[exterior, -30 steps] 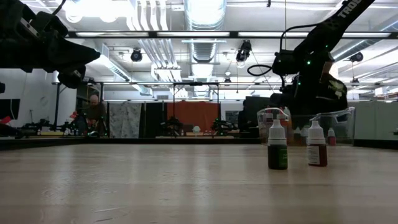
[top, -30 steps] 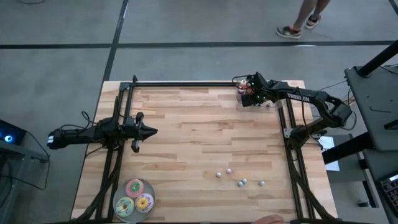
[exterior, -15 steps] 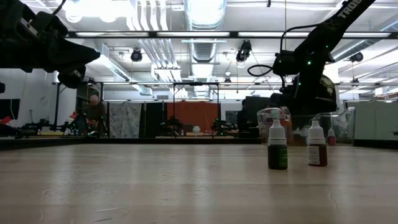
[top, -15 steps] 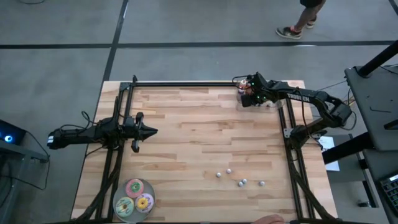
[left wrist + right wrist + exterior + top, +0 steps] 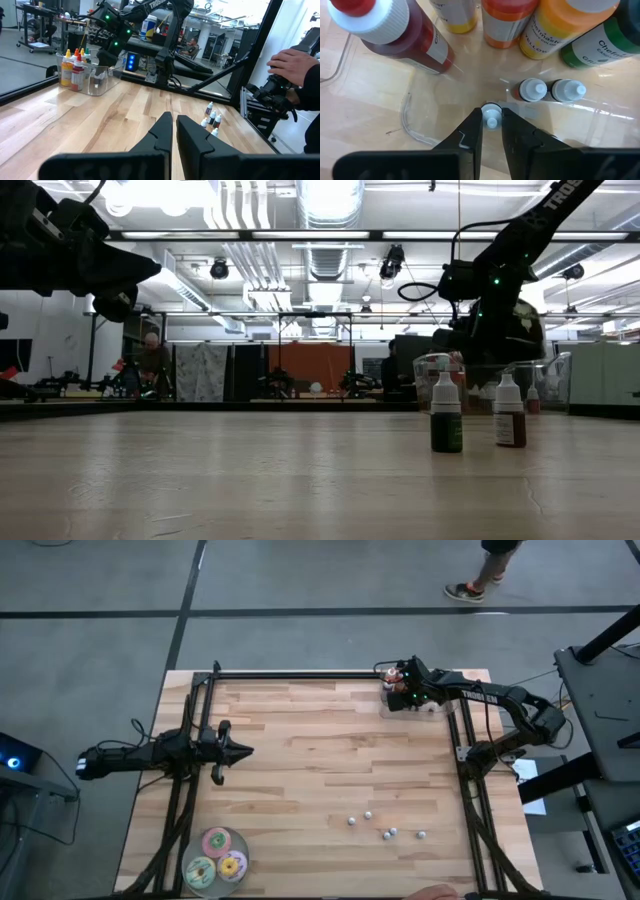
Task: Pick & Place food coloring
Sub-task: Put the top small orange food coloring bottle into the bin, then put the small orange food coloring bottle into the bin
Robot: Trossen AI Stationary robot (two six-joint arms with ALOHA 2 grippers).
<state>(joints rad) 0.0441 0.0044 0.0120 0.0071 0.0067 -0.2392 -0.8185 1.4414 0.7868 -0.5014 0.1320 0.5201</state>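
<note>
The food coloring bottles are tiny, with pale caps. Several stand loose on the near right of the table (image 5: 385, 827), also seen in the low view (image 5: 446, 416) and the left wrist view (image 5: 210, 118). Two more (image 5: 550, 90) stand inside a clear container (image 5: 428, 708) at the far right, among larger red, orange, yellow and green bottles. My right gripper (image 5: 492, 121) reaches down into that container and is shut on another tiny bottle (image 5: 492, 111). My left gripper (image 5: 240, 750) hovers shut over the table's left side. My right gripper pinches a tiny food coloring bottle by its pale cap (image 5: 492, 108) between its two fingers (image 5: 474, 127), coming from above and pointing down. The bottle stays upright inside the clear container. Whether its base rests on the container floor, I cannot tell.
Three flat round discs, pink, green and yellow, sit at the near left corner (image 5: 216, 856). Large squeeze bottles (image 5: 400, 30) crowd the container around my right gripper. A person's hand (image 5: 292, 62) shows at the table's near edge, right of the middle. Bare wood spans the middle (image 5: 320, 760).
In the low view my right gripper has shifted slightly over the clear container. The loose bottles and my left arm have kept still.
</note>
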